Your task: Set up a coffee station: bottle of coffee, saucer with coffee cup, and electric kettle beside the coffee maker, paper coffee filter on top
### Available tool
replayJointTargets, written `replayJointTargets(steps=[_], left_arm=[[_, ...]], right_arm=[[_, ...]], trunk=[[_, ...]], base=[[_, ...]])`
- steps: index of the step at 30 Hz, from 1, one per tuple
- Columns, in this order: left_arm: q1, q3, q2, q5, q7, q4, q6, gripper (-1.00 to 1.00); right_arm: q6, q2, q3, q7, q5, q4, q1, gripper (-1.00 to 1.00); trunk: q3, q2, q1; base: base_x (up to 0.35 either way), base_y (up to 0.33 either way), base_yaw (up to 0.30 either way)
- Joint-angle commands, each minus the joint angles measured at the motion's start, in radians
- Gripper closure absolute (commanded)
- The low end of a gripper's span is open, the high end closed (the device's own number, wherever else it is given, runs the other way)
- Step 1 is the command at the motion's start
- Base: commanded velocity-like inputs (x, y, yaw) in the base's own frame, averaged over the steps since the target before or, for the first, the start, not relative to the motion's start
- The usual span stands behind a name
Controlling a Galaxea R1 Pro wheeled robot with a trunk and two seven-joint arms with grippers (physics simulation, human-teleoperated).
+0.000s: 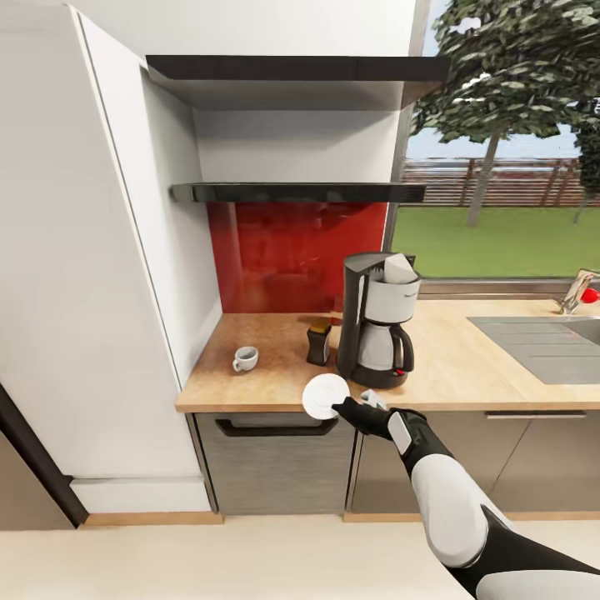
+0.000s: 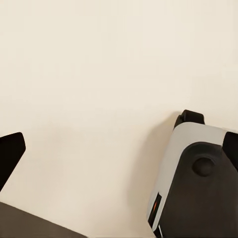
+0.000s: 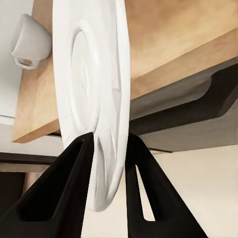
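Along the front edge of the long light tan wood-look worktop, over the grey cabinet fronts, the right gripper holds the small flat white round saucer. In the right wrist view its two black fingers are clamped on the saucer's rim, one on each face, and the plate stands on edge between them. From the head view the saucer sits at the worktop's front edge, just in front of the tall black drip coffee maker with its silver-grey front, glass carafe and small red switch.

A small white crinkled paper cone — the coffee filter — rests on top of the coffee maker. Just beside the machine, towards the worktop's left end, stands the small dark brown bottle of coffee with a tan-gold cap. Further left, near the left end and apart from the bottle, the small white rounded coffee cup with a loop handle stands directly on the wood.

Above the red backsplash runs the thin glossy black floating shelf. A grey sink lies at the worktop's right end.

The left wrist view looks down at a pale floor and part of the robot's grey and black body — whether the left gripper is released or clenched, I cannot tell.
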Motion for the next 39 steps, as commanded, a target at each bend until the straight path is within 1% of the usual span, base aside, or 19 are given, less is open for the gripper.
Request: replayJointTargets(steps=[1, 4, 6, 9, 15, 17, 18, 20, 21, 23, 28, 34, 39], left_arm=[[0.0, -0.002, 0.0, 0.011, 0.008, 0.001, 0.006, -1.0], [0.0, -0.004, 0.0, 0.01, 0.027, 0.023, 0.006, -1.0], [0.0, -0.004, 0.0, 0.01, 0.045, 0.042, 0.007, -1.0], [0.0, -0.004, 0.0, 0.009, 0.055, 0.051, 0.007, -1.0], [0.0, -0.006, 0.0, 0.009, 0.058, 0.053, 0.007, -1.0], [0.0, -0.006, 0.0, 0.009, 0.06, 0.054, 0.007, -1.0], [0.0, -0.006, 0.0, 0.009, 0.061, 0.055, 0.007, -1.0], [0.0, -0.006, 0.0, 0.009, 0.061, 0.055, 0.007, -1.0], [0.0, -0.006, 0.0, 0.009, 0.061, 0.055, 0.007, -1.0], [0.0, -0.006, 0.0, 0.009, 0.061, 0.055, 0.007, -1.0], [0.0, -0.005, 0.0, 0.009, 0.061, 0.055, 0.007, -1.0], [0.0, -0.006, 0.001, 0.01, 0.061, 0.056, 0.007, -1.0], [0.0, -0.005, 0.001, 0.01, 0.061, 0.055, 0.007, -1.0]], right_arm=[[0.006, 0.001, -0.008, 0.007, 0.009, -0.002, -0.001, 1.0], [0.006, 0.001, -0.008, 0.003, 0.009, -0.002, -0.001, 1.0], [0.006, 0.001, -0.009, -0.024, 0.009, 0.006, -0.001, 1.0], [0.006, 0.001, -0.011, -0.061, 0.008, 0.036, -0.001, 1.0], [0.006, 0.001, -0.014, -0.07, 0.007, 0.045, -0.001, 1.0], [0.006, 0.001, -0.031, -0.071, 0.007, 0.045, -0.001, 1.0], [0.006, 0.001, -0.064, -0.071, 0.008, 0.045, -0.001, 1.0], [0.006, 0.001, -0.093, -0.071, 0.008, 0.045, -0.001, 1.0], [0.006, 0.001, -0.105, -0.072, 0.009, 0.045, -0.001, 1.0], [0.006, 0.001, -0.113, -0.072, 0.009, 0.045, -0.001, 1.0], [0.006, 0.001, -0.116, -0.074, 0.009, 0.045, -0.001, 1.0], [0.006, 0.001, -0.117, -0.074, 0.009, 0.045, -0.001, 1.0], [0.006, 0.001, -0.117, -0.074, 0.009, 0.045, -0.001, 1.0]], trunk=[[-0.002, -0.002, 0.0], [-0.002, -0.002, 0.0], [-0.002, -0.002, 0.0], [-0.002, -0.002, 0.0], [-0.002, -0.002, 0.0], [-0.002, -0.002, 0.0], [-0.002, -0.002, 0.0], [-0.002, -0.002, 0.0], [-0.002, -0.002, 0.0], [-0.002, -0.002, 0.0], [-0.002, -0.002, 0.0], [-0.002, -0.002, 0.0], [-0.002, -0.002, 0.0]], base=[[0.059, 0.007, 0.0], [0.153, 0.089, 0.0], [0.236, 0.165, 0.0], [0.17, 0.118, 0.0], [0.027, 0.014, 0.0], [0.147, 0.001, 0.0], [0.269, 0.0, 0.0], [0.272, 0.0, 0.0], [0.176, 0.0, 0.0], [0.085, 0.0, 0.0], [0.044, 0.0, 0.0], [0.215, 0.0, 0.0], [0.05, 0.0, 0.0]])
